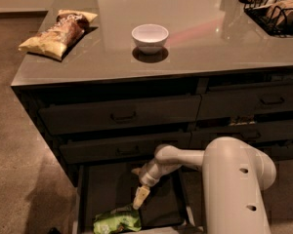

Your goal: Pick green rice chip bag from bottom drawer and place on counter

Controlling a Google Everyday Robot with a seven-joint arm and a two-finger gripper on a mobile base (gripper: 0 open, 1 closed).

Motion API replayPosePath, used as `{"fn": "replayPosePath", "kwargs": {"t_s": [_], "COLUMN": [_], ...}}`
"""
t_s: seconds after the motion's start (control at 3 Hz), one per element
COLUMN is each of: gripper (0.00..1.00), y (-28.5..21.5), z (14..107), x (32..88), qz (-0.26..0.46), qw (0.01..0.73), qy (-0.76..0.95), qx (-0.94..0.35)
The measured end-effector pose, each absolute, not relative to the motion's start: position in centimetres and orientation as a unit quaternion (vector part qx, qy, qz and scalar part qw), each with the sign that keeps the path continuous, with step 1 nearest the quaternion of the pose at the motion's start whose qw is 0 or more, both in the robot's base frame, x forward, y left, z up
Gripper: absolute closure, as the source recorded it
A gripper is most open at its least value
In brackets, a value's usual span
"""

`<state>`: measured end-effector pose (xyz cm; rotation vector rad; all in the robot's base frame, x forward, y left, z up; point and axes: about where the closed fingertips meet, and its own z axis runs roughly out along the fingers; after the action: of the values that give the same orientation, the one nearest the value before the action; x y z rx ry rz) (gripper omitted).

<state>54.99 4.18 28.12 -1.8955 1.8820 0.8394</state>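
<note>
The green rice chip bag point(117, 221) lies on the floor of the open bottom drawer point(83, 199), near its front left. My gripper point(139, 199) reaches down into the drawer, its pale tip just above and to the right of the bag. The white arm comes in from the lower right. The counter point(200, 38) is the glossy grey-beige top above the dark drawers.
A white bowl point(150, 37) stands near the counter's middle. A yellow-and-brown chip bag point(57, 26) lies at the counter's left edge. A black wire basket point(276, 8) sits at the back right. Closed drawers with bar handles point(123, 116) are above the open drawer.
</note>
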Motion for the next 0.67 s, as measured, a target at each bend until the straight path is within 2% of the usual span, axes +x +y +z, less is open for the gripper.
{"fn": "replayPosePath", "kwargs": {"t_s": [0.67], "gripper": [0.00], "y": [6.5], "z": [21.1], "x": [52.7], "qz": [0.300], "qw": [0.128], "qy": [0.646], "qx": [-0.691]}}
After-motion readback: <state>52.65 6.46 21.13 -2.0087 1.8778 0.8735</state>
